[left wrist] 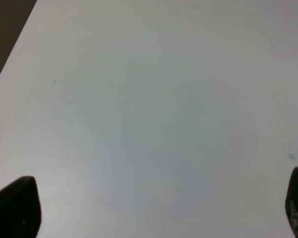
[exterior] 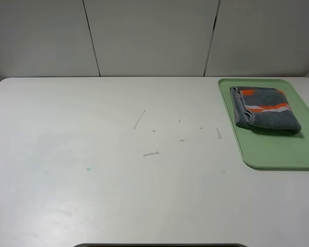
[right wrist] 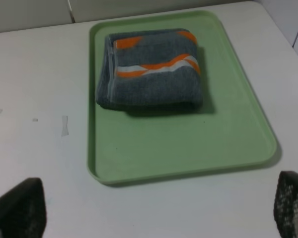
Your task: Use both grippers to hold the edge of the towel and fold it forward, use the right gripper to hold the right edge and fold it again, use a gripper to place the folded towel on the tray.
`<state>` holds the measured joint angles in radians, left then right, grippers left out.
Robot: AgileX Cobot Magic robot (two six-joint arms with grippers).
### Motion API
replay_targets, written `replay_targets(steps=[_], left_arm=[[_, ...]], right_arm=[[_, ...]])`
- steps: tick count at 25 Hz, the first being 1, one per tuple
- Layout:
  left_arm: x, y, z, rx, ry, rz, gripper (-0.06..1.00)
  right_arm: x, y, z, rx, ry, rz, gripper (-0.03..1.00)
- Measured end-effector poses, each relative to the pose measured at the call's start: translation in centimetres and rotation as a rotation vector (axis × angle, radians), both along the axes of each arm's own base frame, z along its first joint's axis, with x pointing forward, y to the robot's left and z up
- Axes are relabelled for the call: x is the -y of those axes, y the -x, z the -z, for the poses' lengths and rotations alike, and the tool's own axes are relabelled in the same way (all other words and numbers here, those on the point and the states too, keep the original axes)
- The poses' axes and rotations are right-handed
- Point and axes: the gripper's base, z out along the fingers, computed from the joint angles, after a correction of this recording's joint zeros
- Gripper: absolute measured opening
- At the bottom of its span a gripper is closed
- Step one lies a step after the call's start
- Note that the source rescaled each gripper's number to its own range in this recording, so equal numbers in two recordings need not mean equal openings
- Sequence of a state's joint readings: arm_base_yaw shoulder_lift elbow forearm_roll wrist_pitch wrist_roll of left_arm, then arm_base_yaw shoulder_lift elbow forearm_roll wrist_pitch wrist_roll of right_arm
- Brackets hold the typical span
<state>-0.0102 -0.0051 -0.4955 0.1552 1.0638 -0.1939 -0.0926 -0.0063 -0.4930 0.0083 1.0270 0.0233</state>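
Sitting folded on the pale green tray (exterior: pixel 278 152) at about two o'clock on the worktop (exterior: pixel 118 170), the towel (exterior: pixel 266 109) looks delivered. Both hands are clear and spread wide: the left hand (left wrist: pixel 154 208) over bare worktop, the right hand (right wrist: pixel 159 208) just short of the tray's near rim, gripping nothing. Risk now? The towel's loose layered hem could spring open, or a low sweep by the right hand could nudge the tray.
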Motion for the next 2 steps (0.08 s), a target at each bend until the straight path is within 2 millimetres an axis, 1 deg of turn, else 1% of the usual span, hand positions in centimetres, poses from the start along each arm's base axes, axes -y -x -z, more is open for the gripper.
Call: replay_targets(steps=[2], left_arm=[[0.0, 0.0, 0.0, 0.0, 0.0, 0.0, 1.0]], right_arm=[[0.0, 0.0, 0.0, 0.0, 0.0, 0.0, 1.0]])
